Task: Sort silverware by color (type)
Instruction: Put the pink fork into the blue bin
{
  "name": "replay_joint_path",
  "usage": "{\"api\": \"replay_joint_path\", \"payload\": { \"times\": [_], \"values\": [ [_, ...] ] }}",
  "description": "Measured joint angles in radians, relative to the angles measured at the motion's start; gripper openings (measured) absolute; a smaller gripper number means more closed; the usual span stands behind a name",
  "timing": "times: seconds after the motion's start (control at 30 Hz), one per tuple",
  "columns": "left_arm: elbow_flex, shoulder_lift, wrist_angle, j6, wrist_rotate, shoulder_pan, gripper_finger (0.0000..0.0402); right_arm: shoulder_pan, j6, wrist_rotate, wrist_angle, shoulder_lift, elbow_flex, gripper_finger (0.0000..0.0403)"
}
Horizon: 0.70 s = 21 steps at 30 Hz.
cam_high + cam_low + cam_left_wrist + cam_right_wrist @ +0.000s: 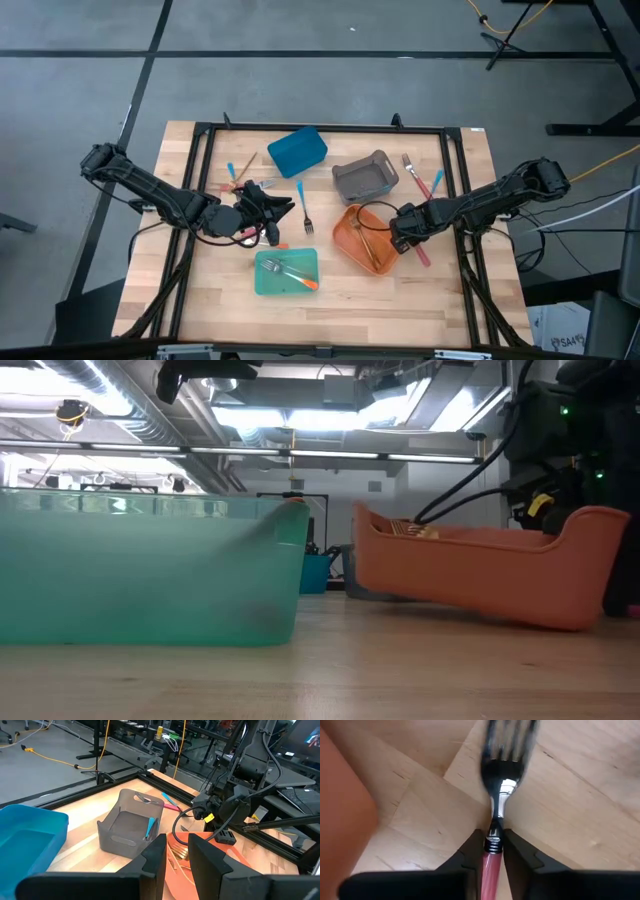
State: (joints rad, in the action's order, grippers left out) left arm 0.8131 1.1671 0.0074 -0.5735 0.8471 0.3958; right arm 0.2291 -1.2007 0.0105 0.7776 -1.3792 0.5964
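Down low, pink-handled fork [496, 815] pinched between right gripper [491, 851] jaws

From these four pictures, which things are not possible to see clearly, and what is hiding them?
- Low view: the teal bin and orange bin block the table behind them; their contents stay hidden, apart from gold tips above the orange rim.
- Right wrist view: the pink-handled fork has blurred tines, and the picture's bottom edge cuts off its handle.
- High view: the utensils beside the left gripper are too small to count.
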Motion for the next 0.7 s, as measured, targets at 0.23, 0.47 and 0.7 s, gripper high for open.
{"api": "replay_joint_path", "payload": {
  "times": [0.23, 0.47, 0.7],
  "values": [
    [0.000, 0.000, 0.000, 0.000, 0.000, 0.000, 0.0073, 0.000, 0.000, 0.001, 0.002, 0.000, 0.000, 0.0021],
    [0.000, 0.000, 0.000, 0.000, 0.000, 0.000, 0.0073, 0.000, 0.000, 0.001, 0.002, 0.000, -0.001, 0.0015],
    [0.000, 0.000, 0.000, 0.000, 0.000, 0.000, 0.0073, 0.000, 0.007, 0.008, 0.045, 0.000, 0.028, 0.0013]
  ]
}}
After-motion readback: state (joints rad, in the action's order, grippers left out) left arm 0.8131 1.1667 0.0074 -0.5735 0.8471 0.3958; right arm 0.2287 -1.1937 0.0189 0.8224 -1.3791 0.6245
